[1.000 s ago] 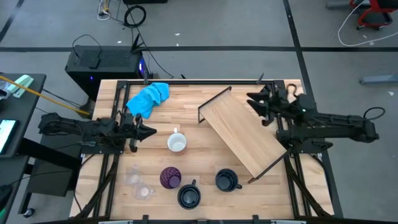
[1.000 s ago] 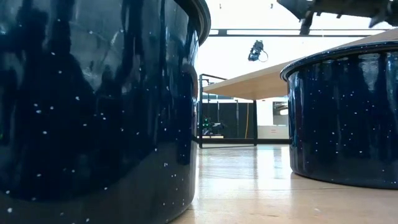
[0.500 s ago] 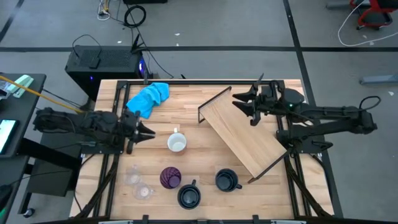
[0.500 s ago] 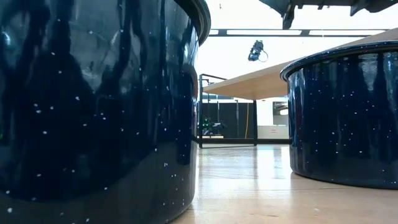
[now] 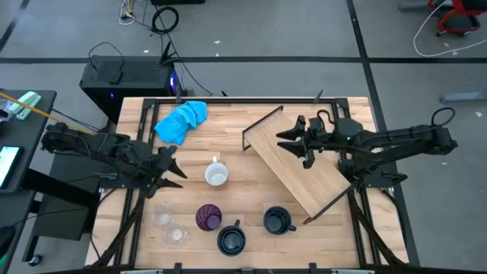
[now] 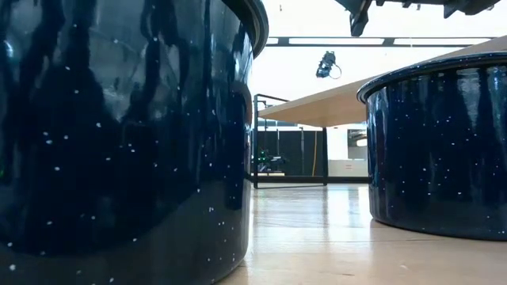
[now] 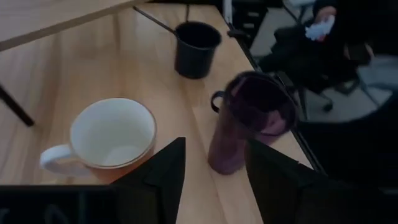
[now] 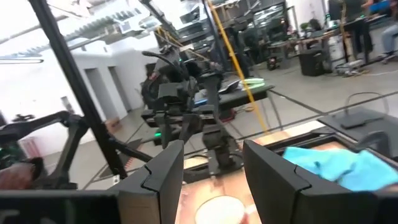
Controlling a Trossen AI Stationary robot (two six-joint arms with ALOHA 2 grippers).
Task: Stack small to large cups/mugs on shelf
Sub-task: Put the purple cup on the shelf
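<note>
Six cups are sitting off the shelf [image 5: 300, 169], and we are judging nothing as stacked yet. We are holding the left gripper [image 5: 169, 162] with its fingers apart and empty, hovering at the table's nine o'clock side. The white mug [image 5: 216, 174] is lying just toward three o'clock from it, handle pointing to twelve, so our left arm is far nearer than the right. Beyond the mug, toward five o'clock, are the tumbler [image 5: 208, 218] and two navy mugs [image 5: 231, 240]; the two glasses [image 5: 169, 225] are sitting at six o'clock from the gripper. We are hovering the right gripper [image 5: 292, 141] over the shelf's twelve o'clock half, jaws parted and holding nothing.
</note>
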